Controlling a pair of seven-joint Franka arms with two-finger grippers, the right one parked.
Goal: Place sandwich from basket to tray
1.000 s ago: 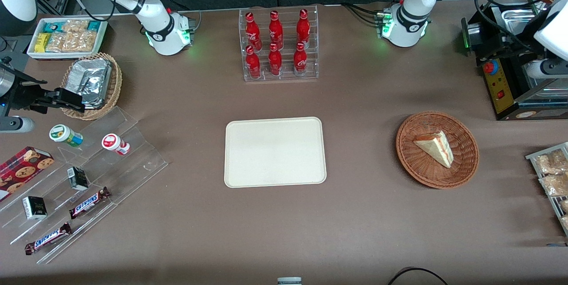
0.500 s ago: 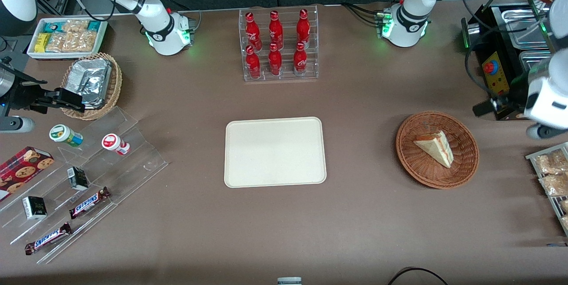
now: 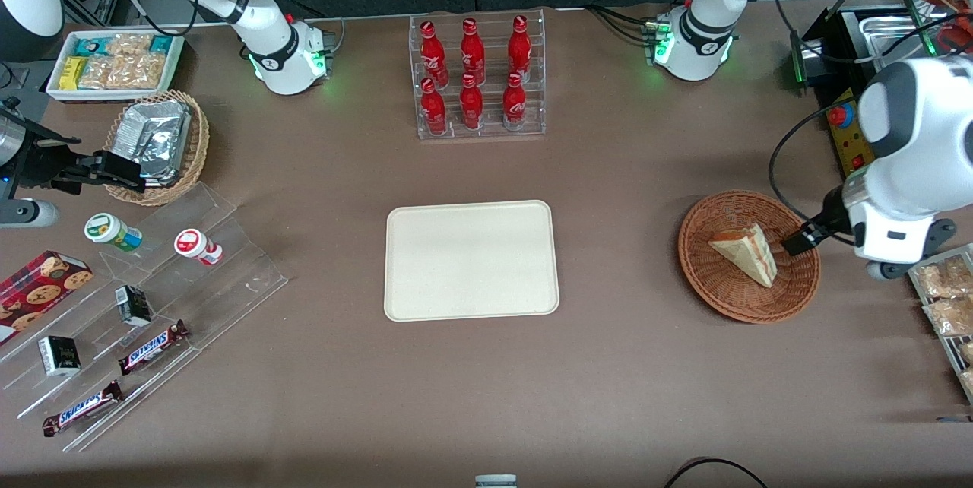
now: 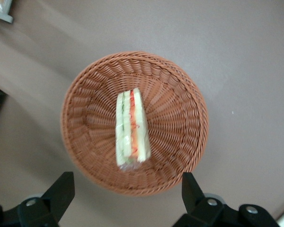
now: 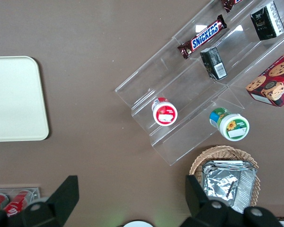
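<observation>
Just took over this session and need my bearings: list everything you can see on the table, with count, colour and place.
sandwich: 1, pale bread with red and green filling, in the basket
basket: 1, reddish-brown wicker, toward the working arm's end
tray: 1, cream-white, mid-table
cola bottles: 6, red, in a clear rack farther from the front camera than the tray
foil packets basket: 1, tan wicker, toward the parked arm's end
snack box: 1, white, farther from the camera than that basket
clear stepped shelf: 1, holding 2 Snickers bars, 2 small dark cartons, a red-lidded cup
green-lidded cup: 1, on the shelf
cookie box: 1, red
gripper: 1, black fingers, open, above the basket
</observation>
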